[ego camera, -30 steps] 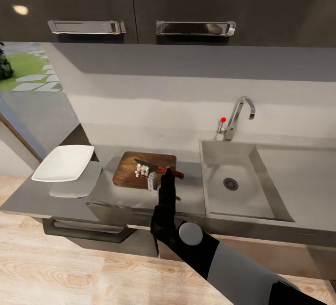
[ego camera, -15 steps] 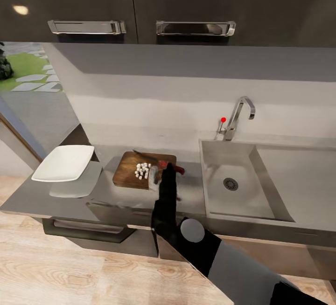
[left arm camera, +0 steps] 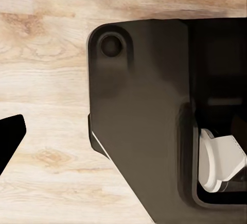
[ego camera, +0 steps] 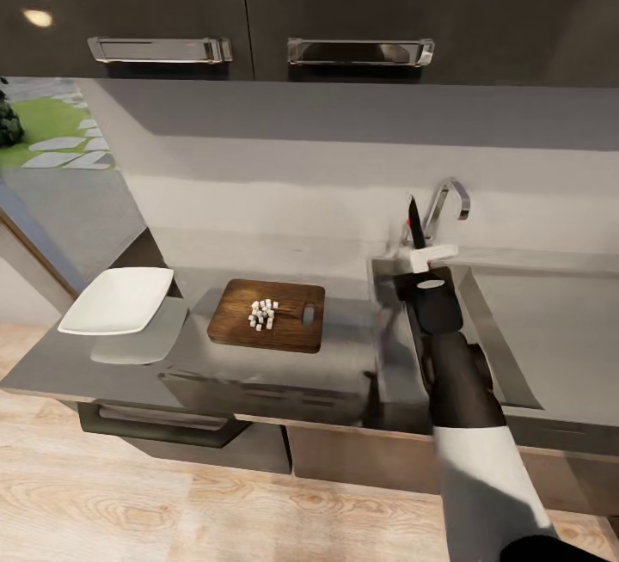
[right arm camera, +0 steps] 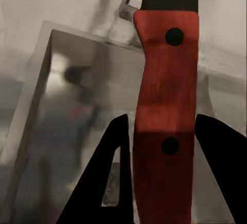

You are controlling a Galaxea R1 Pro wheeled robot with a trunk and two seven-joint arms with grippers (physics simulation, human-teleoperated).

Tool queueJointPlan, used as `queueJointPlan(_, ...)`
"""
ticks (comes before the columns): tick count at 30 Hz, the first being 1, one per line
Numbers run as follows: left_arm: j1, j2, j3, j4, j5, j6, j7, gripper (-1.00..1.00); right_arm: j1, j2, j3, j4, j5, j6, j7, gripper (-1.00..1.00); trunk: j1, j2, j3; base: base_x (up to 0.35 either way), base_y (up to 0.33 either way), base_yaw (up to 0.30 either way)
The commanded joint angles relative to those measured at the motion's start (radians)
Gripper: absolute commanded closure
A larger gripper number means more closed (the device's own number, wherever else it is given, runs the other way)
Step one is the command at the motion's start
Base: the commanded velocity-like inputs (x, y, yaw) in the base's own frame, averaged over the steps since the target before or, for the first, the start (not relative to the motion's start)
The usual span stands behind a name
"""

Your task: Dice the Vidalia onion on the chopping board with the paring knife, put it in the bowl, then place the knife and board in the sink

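Paring knife (right arm camera: pixel 167 95) handle, red with two dark rivets, sits clamped between the two dark fingers of the right gripper (right arm camera: pixel 164 147) in the right wrist view, the steel sink (right arm camera: pixel 62 111) blurred behind it. In the head view the right arm reaches up from the lower right over the front of the sink (ego camera: pixel 516 330), and the right gripper (ego camera: pixel 427 259) holds the knife (ego camera: pixel 416 223) upright above the basin's far left corner, the dark blade pointing up in front of the tap (ego camera: pixel 447 201).

Left of the sink, the chopping board (ego camera: pixel 268 314) lies flat on the grey countertop (ego camera: pixel 103 364), a small heap of pale diced onion (ego camera: pixel 262 314) near its middle and the handle slot toward the sink side. Farther left, well apart from the board, the white bowl (ego camera: pixel 118 300) rests at the counter's end.

The left wrist view shows dark robot body parts (left arm camera: pixel 149 106) over a wooden floor (left arm camera: pixel 46 80); whether the left gripper is open or closed cannot be told.

Dark upper cabinets (ego camera: pixel 258 3) with two metal handles hang above the grey wall.
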Motion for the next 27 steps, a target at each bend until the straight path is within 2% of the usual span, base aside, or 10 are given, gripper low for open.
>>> queueJointPlan(1,0.001,-0.002,-0.009,-0.002,0.009,-0.001,0.004,-1.0,-0.001,0.0,-0.01,0.004,-0.015,0.005,0.002,1.0,0.001,-0.002,-0.002,0.0,0.0,0.0)
queueJointPlan(6,0.0,-0.006,-0.009,-0.002,0.009,-0.001,0.003,-1.0,-0.001,0.0,-0.039,0.069,-0.033,-0.005,0.048,1.0,0.001,-0.002,-0.002,0.0,0.0,0.0)
queueJointPlan(9,0.001,-0.007,-0.009,-0.002,0.009,-0.001,0.003,-1.0,-0.001,0.0,-0.153,0.148,-0.035,-0.07,0.097,1.0,0.001,-0.002,-0.002,0.0,0.0,0.0)
queueJointPlan(10,0.0,-0.007,-0.009,-0.002,0.009,-0.001,0.003,-1.0,-0.001,0.0,-0.186,0.179,-0.035,-0.101,0.114,1.0,0.001,-0.002,-0.002,0.0,0.0,0.0)
queueJointPlan(11,0.0,-0.007,-0.009,-0.002,0.009,-0.001,0.003,-1.0,-0.001,0.0,-0.2,0.197,-0.034,-0.119,0.121,1.0,0.001,-0.002,-0.002,0.0,0.0,0.0)
queueJointPlan(15,0.001,-0.007,-0.008,-0.002,0.009,-0.001,0.004,-1.0,-0.001,0.0,-0.245,0.254,-0.033,-0.156,0.137,1.0,0.001,-0.002,-0.002,0.0,0.0,0.0)
queueJointPlan(18,0.001,-0.007,-0.008,-0.002,0.009,-0.001,0.004,-1.0,-0.001,-0.004,-0.254,0.309,-0.033,-0.18,0.143,1.0,0.001,-0.002,-0.002,0.0,0.0,0.0)
queueJointPlan(22,0.0,-0.007,-0.008,-0.002,0.009,-0.001,0.004,-1.0,-0.001,-0.03,-0.269,0.401,-0.033,-0.265,0.143,1.0,0.001,-0.002,-0.002,0.0,0.0,0.0)
queueJointPlan(25,0.001,-0.007,-0.008,-0.002,0.009,-0.001,0.004,-1.0,-0.001,-0.038,-0.297,0.433,-0.033,-0.28,0.143,1.0,0.001,-0.002,-0.002,0.0,0.0,0.0)
queueJointPlan(27,0.001,-0.007,-0.008,-0.002,0.009,-0.001,0.004,-1.0,-0.001,-0.04,-0.331,0.444,-0.033,-0.283,0.143,1.0,0.001,-0.002,-0.002,0.0,0.0,0.0)
